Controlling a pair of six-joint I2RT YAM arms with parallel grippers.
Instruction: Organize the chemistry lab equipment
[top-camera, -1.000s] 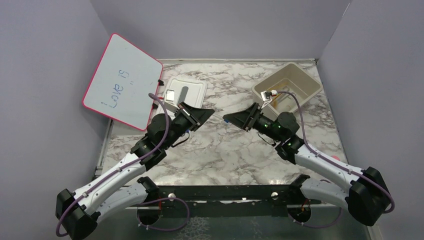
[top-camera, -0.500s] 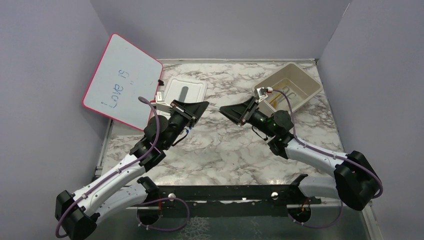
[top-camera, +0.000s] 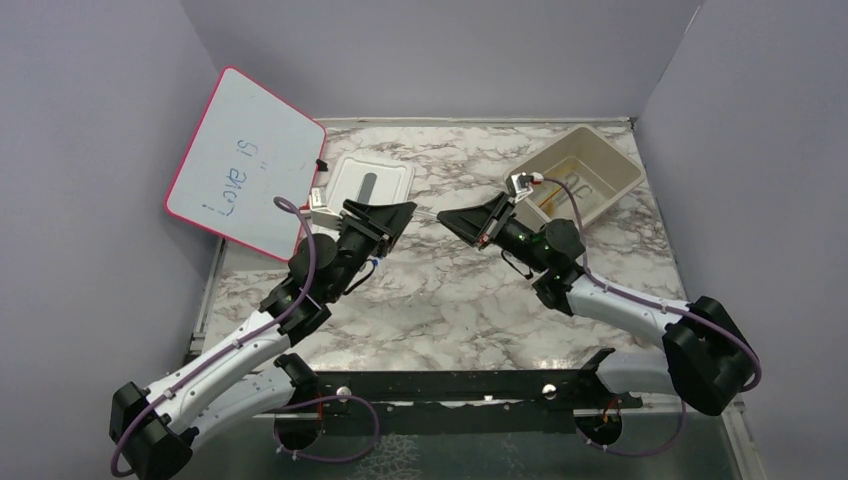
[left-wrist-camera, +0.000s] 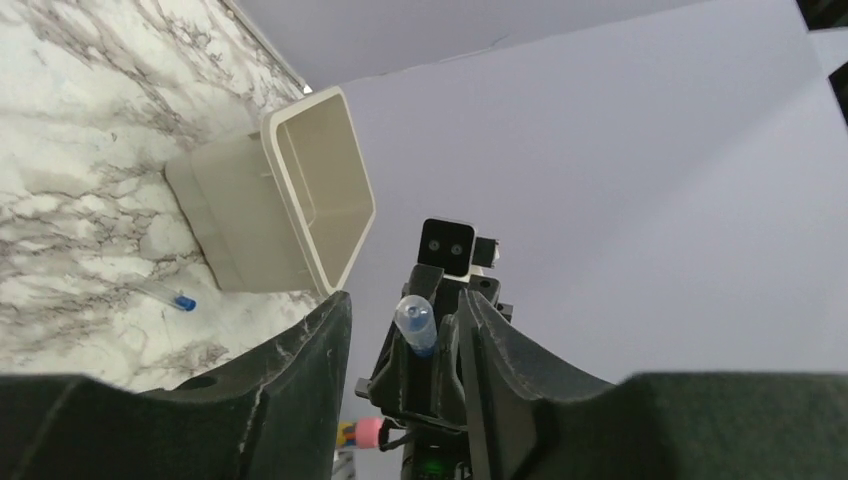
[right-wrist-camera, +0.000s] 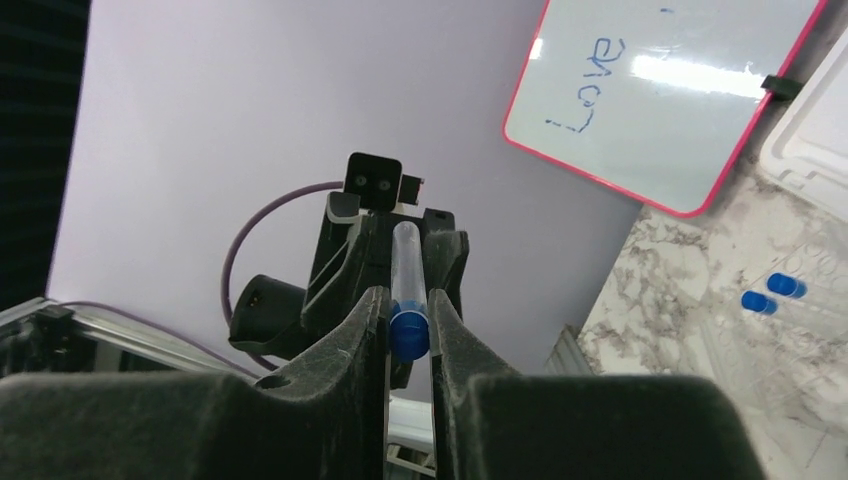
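Observation:
A clear tube with a blue cap (right-wrist-camera: 406, 270) hangs in the air between the two grippers, above the middle of the marble table. My right gripper (right-wrist-camera: 407, 293) is shut on its blue-capped end. The tube's rounded clear end (left-wrist-camera: 416, 325) points into my left gripper (left-wrist-camera: 403, 296), whose fingers stand apart on either side without touching it. From above, the left gripper (top-camera: 405, 212) and right gripper (top-camera: 447, 218) face each other tip to tip, with the thin tube (top-camera: 427, 214) bridging them.
A beige bin (top-camera: 575, 175) stands at the back right and a white tray (top-camera: 370, 180) at the back middle. The pink-framed whiteboard (top-camera: 245, 165) leans at the back left. More blue-capped tubes (right-wrist-camera: 770, 295) lie on the marble, one (left-wrist-camera: 172, 297) near the bin.
The right gripper's jaws have closed onto the tube's capped end. The left gripper's jaws have parted off the tube. Both arms have moved slightly the same way.

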